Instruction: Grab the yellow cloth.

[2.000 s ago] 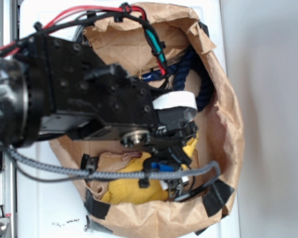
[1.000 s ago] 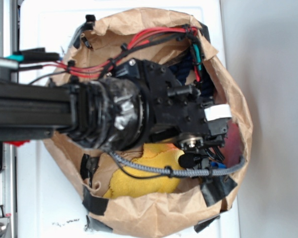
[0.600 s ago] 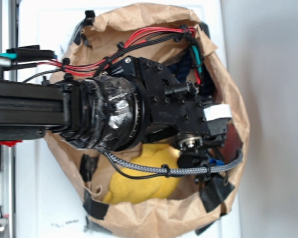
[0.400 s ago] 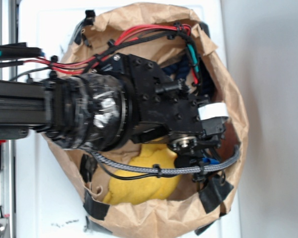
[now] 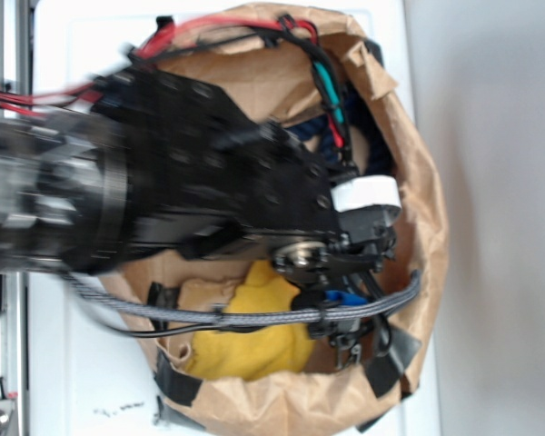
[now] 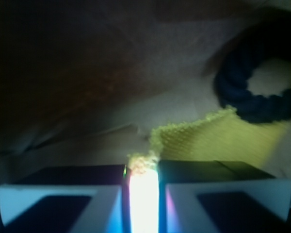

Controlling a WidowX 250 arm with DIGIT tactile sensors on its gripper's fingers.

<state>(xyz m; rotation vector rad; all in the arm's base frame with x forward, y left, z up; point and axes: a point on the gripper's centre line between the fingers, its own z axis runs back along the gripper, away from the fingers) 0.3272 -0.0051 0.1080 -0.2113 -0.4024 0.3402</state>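
- Exterior: arm (image 5: 163,191) reaches from the left over a brown paper bag (image 5: 418,209); motion blur on its rear part.
- Exterior: cloth (image 5: 254,331), yellow, lies in the bag's lower part, below the arm; long axis roughly left to right, one end rising toward the claw.
- Exterior: claw (image 5: 345,313) sits at the cloth's right end; fingers hidden by wrist and cable (image 5: 254,315), so spread cannot be told here.
- Exterior: rope (image 5: 322,136), dark navy, partly visible above the wrist, well apart from the cloth.
- Wrist: claw (image 6: 143,187) nearly together, clamped on a bright yellow tuft of cloth (image 6: 208,138) between the fingers (image 6: 58,191).
- Wrist: rest of cloth trails ahead and to the right, toward the rope (image 6: 257,80) loop.
- Wrist only: the pinch itself. Exterior only: the cloth's bulk and the bag's rim.
- Judgement: grip looks taken on an edge; lifting should draw the bulk after it.
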